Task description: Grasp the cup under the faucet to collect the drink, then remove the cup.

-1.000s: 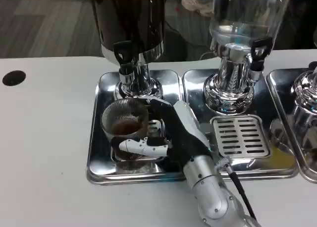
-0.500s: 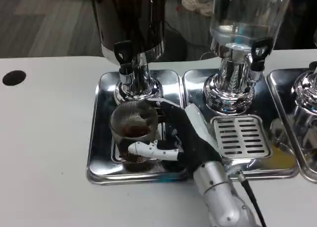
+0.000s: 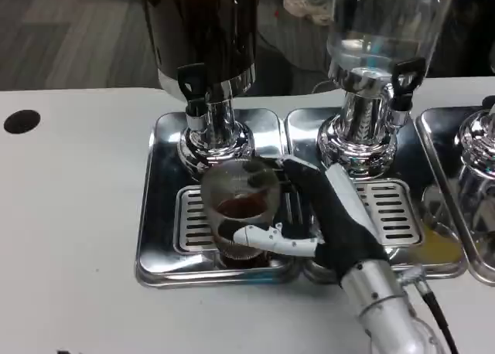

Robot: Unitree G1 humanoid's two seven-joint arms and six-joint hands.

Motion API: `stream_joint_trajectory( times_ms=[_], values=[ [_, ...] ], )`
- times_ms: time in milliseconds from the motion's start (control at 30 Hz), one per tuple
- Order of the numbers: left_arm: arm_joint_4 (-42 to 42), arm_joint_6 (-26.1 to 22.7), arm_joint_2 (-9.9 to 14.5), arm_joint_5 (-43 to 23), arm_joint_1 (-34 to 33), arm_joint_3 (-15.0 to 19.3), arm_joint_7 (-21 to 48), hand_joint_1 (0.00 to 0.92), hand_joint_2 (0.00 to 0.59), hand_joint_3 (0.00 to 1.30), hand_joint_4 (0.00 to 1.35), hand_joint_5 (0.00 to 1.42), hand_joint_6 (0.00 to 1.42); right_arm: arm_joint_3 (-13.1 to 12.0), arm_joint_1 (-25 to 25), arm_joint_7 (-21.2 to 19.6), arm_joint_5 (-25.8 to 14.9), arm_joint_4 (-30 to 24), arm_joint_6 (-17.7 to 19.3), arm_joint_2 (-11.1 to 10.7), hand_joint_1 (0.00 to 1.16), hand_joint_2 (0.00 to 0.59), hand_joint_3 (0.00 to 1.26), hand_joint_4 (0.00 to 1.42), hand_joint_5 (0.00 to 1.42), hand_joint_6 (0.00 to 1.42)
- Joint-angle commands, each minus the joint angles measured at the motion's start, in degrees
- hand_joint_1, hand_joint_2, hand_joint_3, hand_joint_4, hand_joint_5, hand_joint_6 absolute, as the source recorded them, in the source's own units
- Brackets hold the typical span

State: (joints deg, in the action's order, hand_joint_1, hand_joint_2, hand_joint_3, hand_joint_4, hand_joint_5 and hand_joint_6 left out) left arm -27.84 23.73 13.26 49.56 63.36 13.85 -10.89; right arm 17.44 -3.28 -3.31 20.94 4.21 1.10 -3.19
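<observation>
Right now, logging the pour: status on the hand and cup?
Right hand grips the cup. Cup holds dark drink, above the drip grate, right of the faucet. Nothing blocking.

The dark dispenser (image 3: 205,37) and the clear dispenser (image 3: 383,29) are cut off by the top edge — their upper parts unseen. A third dispenser (image 3: 478,157) and its tray (image 3: 445,192) run off the right edge. The right hand (image 3: 321,215) hides the cup's (image 3: 240,207) right side — the cup looks blurred.
</observation>
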Motion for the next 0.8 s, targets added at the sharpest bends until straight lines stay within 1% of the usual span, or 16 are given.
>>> stream_joint_trajectory(
  times_ms=[33,233,367,467,567,800],
  values=[
    [-0.9,-1.3,0.3,1.4,-0.8,-1.7,1.4,0.0,0.09,0.34,0.23,0.31,0.56,-1.5,2.6,1.0,-1.5,-5.1,1.5,-0.9,0.74,0.083,0.42,0.43,0.41,0.18],
    [-1.2,-2.4,0.5,2.3,-1.7,-3.1,1.9,0.0,0.089,0.34,0.23,0.31,0.56,-3.5,6.1,2.5,-3.2,-8.7,2.2,-2.7,0.73,0.082,0.42,0.43,0.41,0.18],
    [-1.2,-3.4,0.7,3.1,-2.5,-4.4,2.3,0.0,0.089,0.34,0.23,0.31,0.56,-5.5,8.9,3.4,-4.7,-10.9,3.7,-4.5,0.73,0.081,0.42,0.43,0.42,0.18],
    [-1.2,-4.1,0.8,3.5,-3.1,-5.2,2.7,0.0,0.089,0.34,0.23,0.31,0.56,-6.9,11.2,3.9,-5.8,-12.3,5.8,-5.9,0.73,0.085,0.42,0.43,0.42,0.18],
    [-1.2,-4.8,1.1,3.8,-3.9,-6.1,3.1,0.0,0.089,0.34,0.23,0.31,0.56,-8.8,14.8,4.3,-7.5,-13.3,9.3,-7.5,0.73,0.084,0.43,0.43,0.41,0.18],
    [-1.9,-6.4,1.6,4.4,-5.1,-7.3,4.2,0.0,0.089,0.34,0.23,0.31,0.56,-11.1,19.1,5.4,-9.5,-13.7,14.5,-9.2,0.72,0.094,0.43,0.43,0.41,0.18]
  ],
)
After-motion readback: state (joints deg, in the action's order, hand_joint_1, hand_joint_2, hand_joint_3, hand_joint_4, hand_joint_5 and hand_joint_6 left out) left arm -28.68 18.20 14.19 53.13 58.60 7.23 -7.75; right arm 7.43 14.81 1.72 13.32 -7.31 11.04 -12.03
